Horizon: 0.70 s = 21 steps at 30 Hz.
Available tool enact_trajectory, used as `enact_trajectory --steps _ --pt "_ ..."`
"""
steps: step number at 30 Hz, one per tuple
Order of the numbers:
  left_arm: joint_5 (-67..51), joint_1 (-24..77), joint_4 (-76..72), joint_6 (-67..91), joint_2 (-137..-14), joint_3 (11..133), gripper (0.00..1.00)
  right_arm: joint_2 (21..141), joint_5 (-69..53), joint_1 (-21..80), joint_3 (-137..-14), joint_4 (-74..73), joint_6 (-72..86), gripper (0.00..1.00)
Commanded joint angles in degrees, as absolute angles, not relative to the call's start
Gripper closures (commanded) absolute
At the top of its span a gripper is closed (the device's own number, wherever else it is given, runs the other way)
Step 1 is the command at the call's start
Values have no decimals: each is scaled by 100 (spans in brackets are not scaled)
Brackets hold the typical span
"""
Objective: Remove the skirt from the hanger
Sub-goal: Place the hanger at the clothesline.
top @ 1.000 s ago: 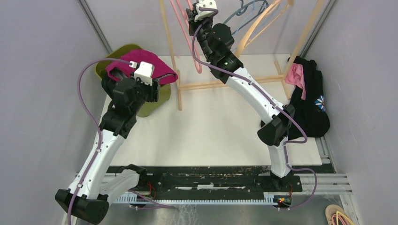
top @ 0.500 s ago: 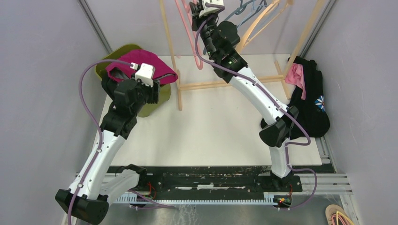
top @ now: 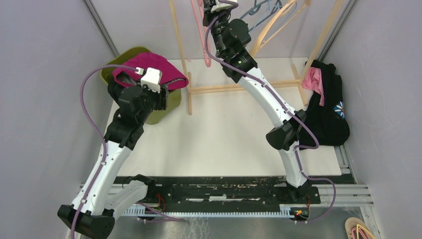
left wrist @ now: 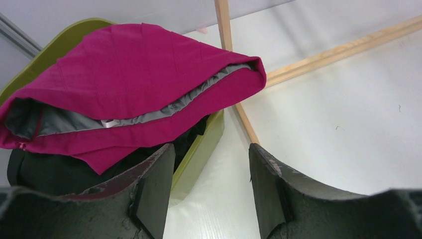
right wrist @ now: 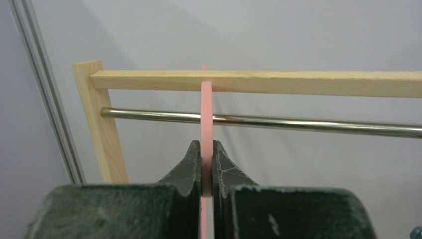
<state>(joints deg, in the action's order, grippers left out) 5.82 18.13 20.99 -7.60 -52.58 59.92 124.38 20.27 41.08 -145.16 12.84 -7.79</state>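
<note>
Reaching high at the back of the table [top: 224, 129], the right gripper [right wrist: 207, 158] is clenched on a pink hanger [right wrist: 206, 107], whose thin edge stands upright and crosses the metal rail [right wrist: 308, 123] and top bar of the wooden rack [right wrist: 298, 82] in the wrist view. The left gripper [left wrist: 211, 164] hangs with its fingers spread apart and grasping nothing, just above the magenta skirt [left wrist: 124, 84]. The skirt lies folded, grey lining showing, over the rim of a green bin [left wrist: 201, 147] at the table's far left corner.

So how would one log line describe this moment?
skirt: draped over green bin, off pink hanger | left gripper: open, empty, near skirt | right gripper: shut on pink hanger by metal rail
</note>
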Motion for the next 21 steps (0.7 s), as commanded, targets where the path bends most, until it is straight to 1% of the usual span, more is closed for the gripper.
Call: enact_trajectory --steps 1,9,16,21 --pt "687 1845 1996 -951 -5161 6151 36 12353 2146 4076 -14382 1605 -634 99" --pt "651 1844 1991 -947 -5181 6149 36 12371 2200 4034 -14424 1591 -668 99" --pt "712 1845 2103 -962 -5092 6195 36 12839 2250 3933 -15198 1460 -401 99" --pt "822 1843 2165 -1005 -5038 6226 36 13015 2284 3844 -15383 1466 -177 99"
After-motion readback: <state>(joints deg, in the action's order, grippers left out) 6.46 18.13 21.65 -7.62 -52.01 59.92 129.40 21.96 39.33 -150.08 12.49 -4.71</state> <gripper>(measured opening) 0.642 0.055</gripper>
